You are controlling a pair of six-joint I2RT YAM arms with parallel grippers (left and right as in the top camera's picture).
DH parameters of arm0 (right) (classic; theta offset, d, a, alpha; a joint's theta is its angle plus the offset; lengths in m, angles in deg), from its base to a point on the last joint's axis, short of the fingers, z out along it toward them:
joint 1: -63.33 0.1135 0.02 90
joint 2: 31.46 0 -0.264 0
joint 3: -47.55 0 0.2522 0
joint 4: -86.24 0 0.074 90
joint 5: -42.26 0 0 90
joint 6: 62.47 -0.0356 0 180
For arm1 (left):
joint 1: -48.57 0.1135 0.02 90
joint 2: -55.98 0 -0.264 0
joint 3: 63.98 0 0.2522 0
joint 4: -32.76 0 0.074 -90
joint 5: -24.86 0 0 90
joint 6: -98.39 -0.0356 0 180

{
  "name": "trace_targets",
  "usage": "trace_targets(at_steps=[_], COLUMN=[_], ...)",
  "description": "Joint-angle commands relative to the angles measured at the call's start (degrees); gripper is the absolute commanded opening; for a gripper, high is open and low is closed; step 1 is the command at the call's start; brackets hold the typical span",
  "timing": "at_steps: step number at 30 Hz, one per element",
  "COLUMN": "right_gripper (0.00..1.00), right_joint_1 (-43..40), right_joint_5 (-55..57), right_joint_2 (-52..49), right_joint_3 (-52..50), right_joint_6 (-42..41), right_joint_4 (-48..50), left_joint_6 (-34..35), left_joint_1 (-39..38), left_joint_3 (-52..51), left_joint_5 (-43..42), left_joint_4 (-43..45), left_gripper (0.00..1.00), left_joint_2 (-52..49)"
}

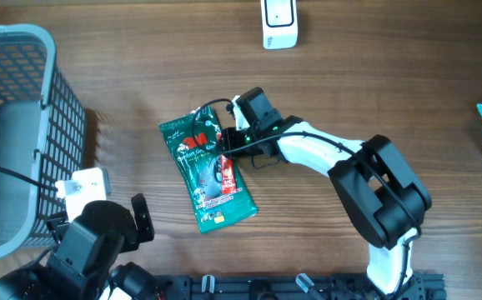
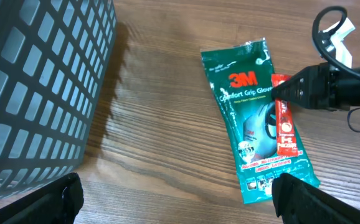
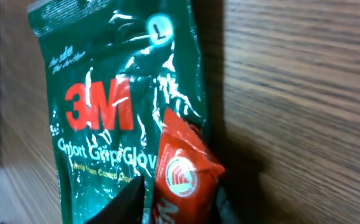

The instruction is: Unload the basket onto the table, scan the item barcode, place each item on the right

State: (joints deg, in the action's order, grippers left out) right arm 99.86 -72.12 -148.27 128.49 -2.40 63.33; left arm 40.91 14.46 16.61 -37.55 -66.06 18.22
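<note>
elbow of the right arm bends well to the right of the green pack (image 1: 208,179). its white forearm runs up and left, so the right gripper (image 1: 224,148) comes down at the pack's right edge. its jaws stand either side of the top of a red sachet (image 3: 183,165) that lies along that edge, partly on the pack. both fingers (image 3: 127,205) sit close against the sachet, but i cannot tell whether they clamp it. the right wrist view cuts off the sachet's lower part; the fingertips show blurred at its bottom edge.

left arm is folded below and left of the pack. the left gripper (image 2: 177,210) is spread wide with nothing between, pointing toward the pack; only dark finger stubs show at its view's bottom corners.

scanner (image 1: 278,23) stands well above the pack, cropped by the top edge. basket (image 1: 66,108) is left of the pack, partly out of frame. print on the sachet and on the pack's lower end is too small to read.
</note>
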Motion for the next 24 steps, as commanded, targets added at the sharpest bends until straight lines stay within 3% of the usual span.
trace_targets(at_steps=[1, 3, 6, 16, 20, 24], right_gripper=[0.11, 0.04, 0.04, 0.04, 0.04, 0.04], right_joint_1=[0.3, 0.0, -2.3, -14.6, -17.2, -17.8], right_joint_5=[-0.1, -0.1, 0.0, 0.4, 0.0, -6.4], right_joint_2=[-3.3, -3.3, -2.4, 9.6, 11.2, 11.2], right_joint_3=[-1.0, -0.8, 0.9, 5.3, 5.3, 5.3], right_joint_6=[0.6, -0.8, -5.2, -30.6, -42.6, -39.2], right_joint_4=[-1.1, -1.1, -5.3, -37.2, -55.5, -65.0], left_joint_6=[1.0, 1.0, 1.0, 1.0, 1.0, 1.0], left_joint_1=[0.3, 0.3, 0.3, 0.3, 0.3, 0.3], left_joint_3=[0.7, 0.7, 0.7, 0.7, 0.7, 0.7], left_joint_5=[-0.1, -0.1, -0.1, -0.1, -0.1, -0.1], left_joint_4=[0.1, 0.1, 0.1, 0.1, 0.1, 0.1], left_gripper=[1.0, 1.0, 1.0, 1.0, 1.0, 1.0], left_joint_2=[0.2, 0.2, 0.2, 0.2, 0.2, 0.2])
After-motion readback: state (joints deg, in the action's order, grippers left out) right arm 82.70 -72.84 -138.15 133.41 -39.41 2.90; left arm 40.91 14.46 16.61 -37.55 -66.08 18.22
